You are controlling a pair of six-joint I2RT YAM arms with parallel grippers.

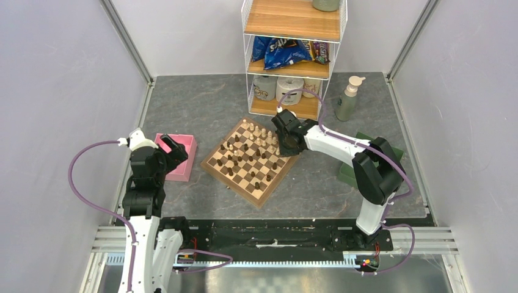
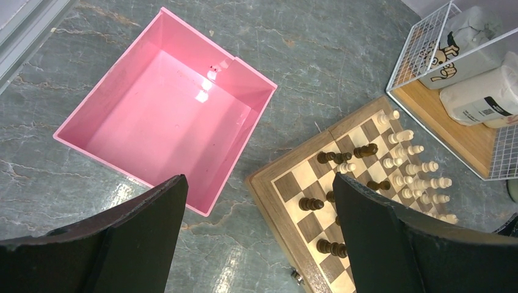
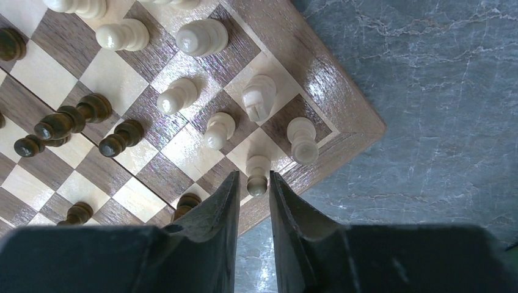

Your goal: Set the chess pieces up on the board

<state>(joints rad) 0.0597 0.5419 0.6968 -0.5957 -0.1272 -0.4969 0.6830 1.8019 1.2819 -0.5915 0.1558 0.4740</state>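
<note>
chess pieces [image 3: 177, 94]: dark and pale sets were seen standing on the board [image 1: 233, 182]. pale ones were bunched along the edge rows nearest the wire shelf [image 1: 293, 67]. dark ones were scattered over the middle and near squares, a few mixed in among the pale.
board: was laid flat on the table [image 1: 201, 104], turned corner-on to the arms, roughly midway between them and just in front of the shelf.
pale pawn [image 3: 258, 168]: was seen upright on an edge square close to the board's right-hand corner, directly between the right fingertips.
right gripper [image 3: 253, 180]: was held low over that corner, pointed down. fingers were set narrow, flanking the pawn's head. whether the pawn was pinched or free could not be told.
left gripper [image 2: 259, 183]: was held above the pink bin [image 2: 165, 116], off to the left of the board. fingers were spread wide, nothing held.
pink bin: was set open-topped on the table, near the board's left corner but apart from it.
green tray [image 1: 346, 173]: was placed right of the board, mostly hidden under the right arm.
wire shelf: was stood against the back wall. snack bags [image 1: 287, 52] were kept on its middle level, paper rolls [image 1: 287, 88] on the bottom one.
pump bottle [image 1: 349, 97]: was stood upright just right of the shelf.
</note>
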